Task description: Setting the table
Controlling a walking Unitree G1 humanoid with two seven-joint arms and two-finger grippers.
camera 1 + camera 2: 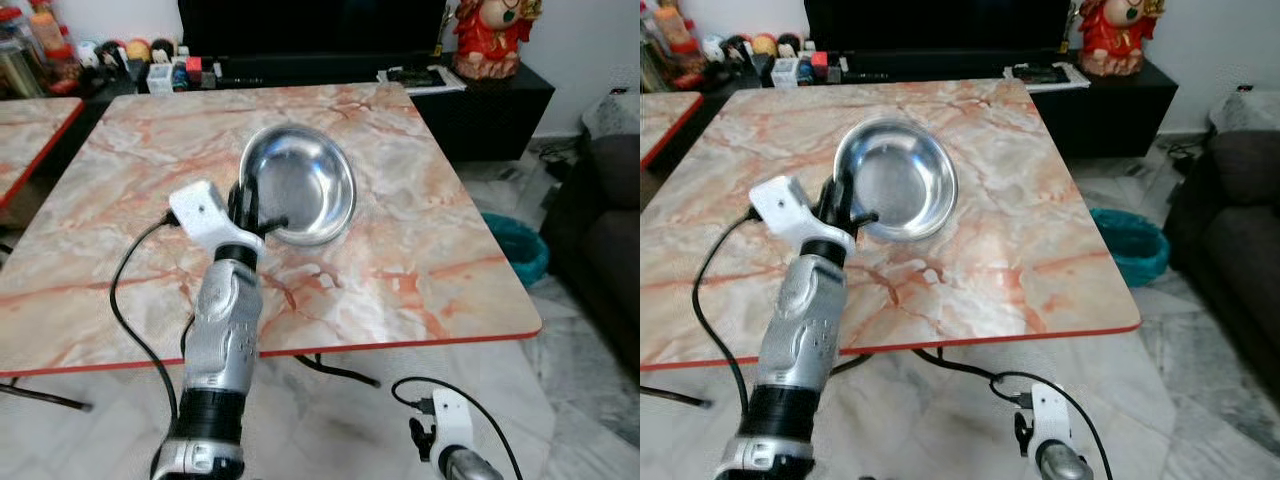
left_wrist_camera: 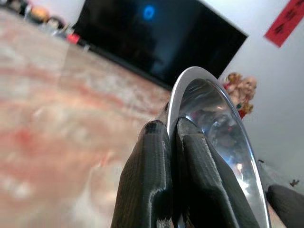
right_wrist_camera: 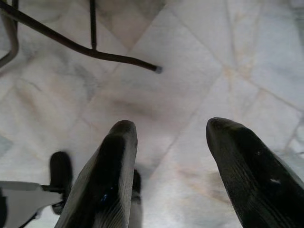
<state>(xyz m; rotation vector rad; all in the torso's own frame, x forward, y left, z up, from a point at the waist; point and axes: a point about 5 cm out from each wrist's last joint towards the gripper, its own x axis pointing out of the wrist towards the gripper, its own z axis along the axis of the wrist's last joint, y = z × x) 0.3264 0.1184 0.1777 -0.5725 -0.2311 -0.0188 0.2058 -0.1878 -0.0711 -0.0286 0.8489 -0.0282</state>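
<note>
A shiny steel bowl (image 1: 300,185) is over the middle of the marble table (image 1: 420,250), tilted with its near-left rim raised. My left gripper (image 1: 248,212) is shut on that rim, one black finger inside the bowl and one outside. In the left wrist view the two fingers (image 2: 152,180) pinch the thin steel edge of the bowl (image 2: 213,123). My right gripper (image 3: 168,137) hangs low beside the table's near right corner, open over the pale floor tiles, with nothing between its fingers. Its wrist (image 1: 450,425) shows at the bottom of the head view.
A second marble table (image 1: 30,130) stands at the left. Behind is a black TV cabinet (image 1: 480,100) with small items and a red figurine (image 1: 490,35). A teal bin (image 1: 518,245) and a dark sofa (image 1: 600,230) sit on the right. Table legs (image 3: 95,50) cross the floor.
</note>
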